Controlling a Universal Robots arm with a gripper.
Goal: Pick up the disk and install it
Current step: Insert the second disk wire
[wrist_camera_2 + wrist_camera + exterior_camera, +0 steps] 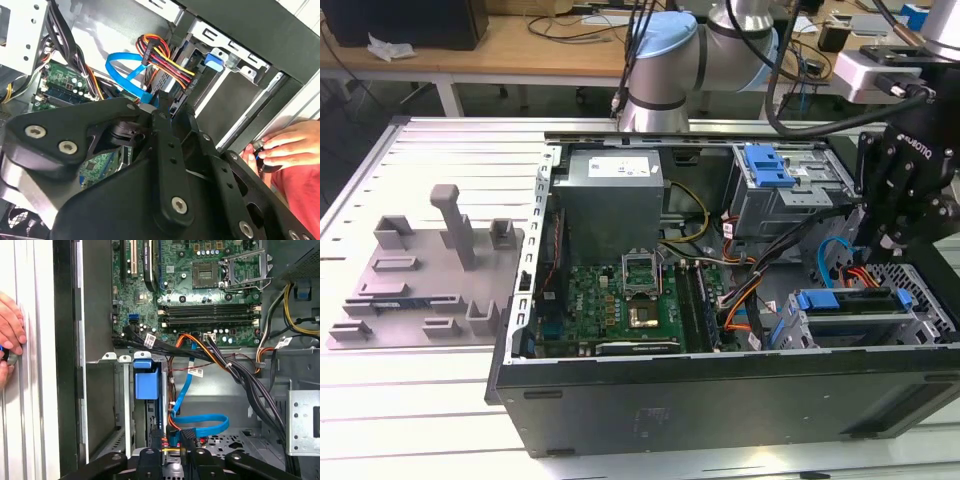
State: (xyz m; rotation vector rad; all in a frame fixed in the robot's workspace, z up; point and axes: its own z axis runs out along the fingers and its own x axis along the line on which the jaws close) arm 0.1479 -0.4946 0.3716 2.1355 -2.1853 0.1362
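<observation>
We are seeing the gripper (893, 235) hanging inside the open computer case (720, 390), at the exterior view's right, just above the drive cage (865, 320); its fingers are partly open. The disk (848, 302) is sitting in that cage, its blue carrier bracket (146, 378) facing out, its long axis running across the exterior view, standing on its edge. A blue data cable (200, 421) and a red-yellow power bundle (165, 60) are hanging near the gripper. A person's hand (287, 147) is beside the case.
</observation>
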